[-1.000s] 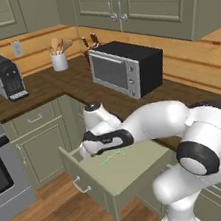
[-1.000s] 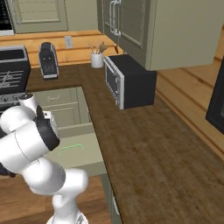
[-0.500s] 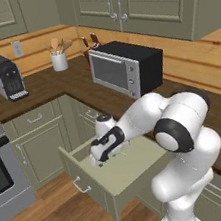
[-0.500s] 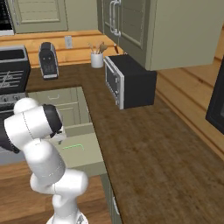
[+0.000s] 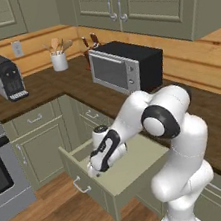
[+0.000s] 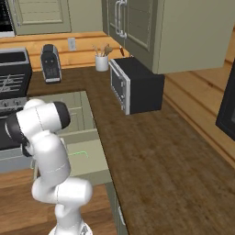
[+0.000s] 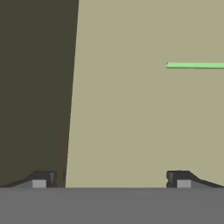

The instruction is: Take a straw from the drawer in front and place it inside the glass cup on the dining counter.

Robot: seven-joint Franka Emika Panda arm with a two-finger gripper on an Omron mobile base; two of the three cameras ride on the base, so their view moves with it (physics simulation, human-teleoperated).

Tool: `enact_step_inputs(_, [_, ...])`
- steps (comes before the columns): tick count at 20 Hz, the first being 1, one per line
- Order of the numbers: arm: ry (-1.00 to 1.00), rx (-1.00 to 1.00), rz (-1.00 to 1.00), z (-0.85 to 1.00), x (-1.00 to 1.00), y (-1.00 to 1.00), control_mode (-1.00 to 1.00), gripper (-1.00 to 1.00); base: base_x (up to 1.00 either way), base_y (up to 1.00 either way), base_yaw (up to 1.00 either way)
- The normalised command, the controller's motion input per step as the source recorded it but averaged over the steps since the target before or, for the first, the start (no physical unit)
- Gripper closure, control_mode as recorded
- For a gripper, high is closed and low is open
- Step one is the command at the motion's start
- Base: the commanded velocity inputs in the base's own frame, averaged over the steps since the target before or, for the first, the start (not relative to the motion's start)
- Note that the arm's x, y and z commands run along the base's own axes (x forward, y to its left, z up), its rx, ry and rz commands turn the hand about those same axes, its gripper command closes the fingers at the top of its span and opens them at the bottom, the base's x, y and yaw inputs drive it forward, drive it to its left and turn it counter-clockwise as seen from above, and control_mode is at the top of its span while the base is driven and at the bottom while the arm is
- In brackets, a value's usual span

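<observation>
In the left base view the white arm bends down from the lower right into the open drawer (image 5: 123,173), a wide sage-green box pulled out from the cabinets under the dark wood worktop (image 5: 205,118), with its silver bar handle facing the wooden floor. The hand reaches low over the left part of the drawer, and the gripper (image 5: 93,172) sits just inside the front wall; its fingertips are too small and hidden here to tell how they stand. The microwave (image 5: 125,65), the white utensil crock (image 5: 59,61) and the coffee machine (image 5: 6,77) stand well back on the worktop. In the right base view the arm rises at the lower left and covers part of the drawer (image 6: 89,160); the straw (image 6: 77,153) shows as a thin light-green line lying flat on the drawer floor, just right of the arm's link. In the hand view the two dark fingertips (image 7: 43,178) stand wide apart at the bottom with nothing between them. The straw (image 7: 195,65) lies flat on the pale drawer floor (image 7: 131,109), up and to the right of the gripper (image 7: 110,179), clear of both tips and running off the right edge. A dark drawer wall fills the left side.
</observation>
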Motion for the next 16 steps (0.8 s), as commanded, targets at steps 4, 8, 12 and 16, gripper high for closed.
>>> enact_step_inputs(4, [0.04,0.0,0.0,-0.04,-0.24,0.82,-1.0,-1.0,0.0,0.0,0.0])
enact_step_inputs(8, [0.07,0.0,0.0,0.0,-0.27,0.99,-1.0,-1.0,0.0,0.0,0.0])
enact_step_inputs(12, [0.06,0.0,0.0,0.03,-0.3,0.83,-1.0,-1.0,0.0,0.0,0.0])
enact_step_inputs(16, [-0.01,0.0,-0.05,0.41,0.14,-0.35,-1.0,-1.0,0.0,0.0,0.0])
